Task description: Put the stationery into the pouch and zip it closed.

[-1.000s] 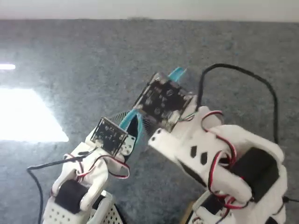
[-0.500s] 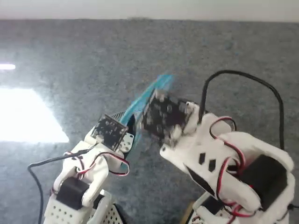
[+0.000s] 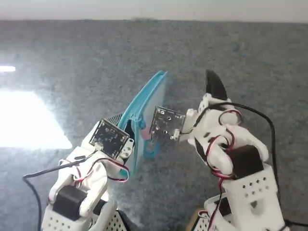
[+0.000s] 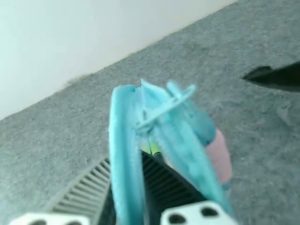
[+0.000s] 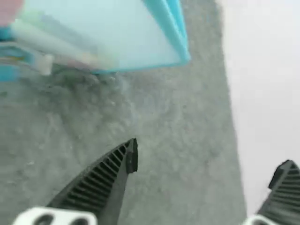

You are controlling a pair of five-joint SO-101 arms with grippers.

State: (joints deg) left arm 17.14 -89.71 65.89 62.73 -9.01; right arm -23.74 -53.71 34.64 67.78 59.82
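Evidently the filling is done: the stationery (image 5: 56, 44) shows through the wall of the turquoise pouch (image 3: 144, 106). The left claw (image 4: 124, 187) is clamped on one lip of the pouch, holding it upright near the middle of the grey surface (image 3: 72, 62). The right claw (image 5: 206, 164) hangs just beside it, spread wide and empty. The pouch mouth looks parted in the left wrist view, so by my judgement the zipping remains.

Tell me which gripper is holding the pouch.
The left gripper: its jaws clamp the turquoise pouch, while the right gripper is open, empty, beside it.
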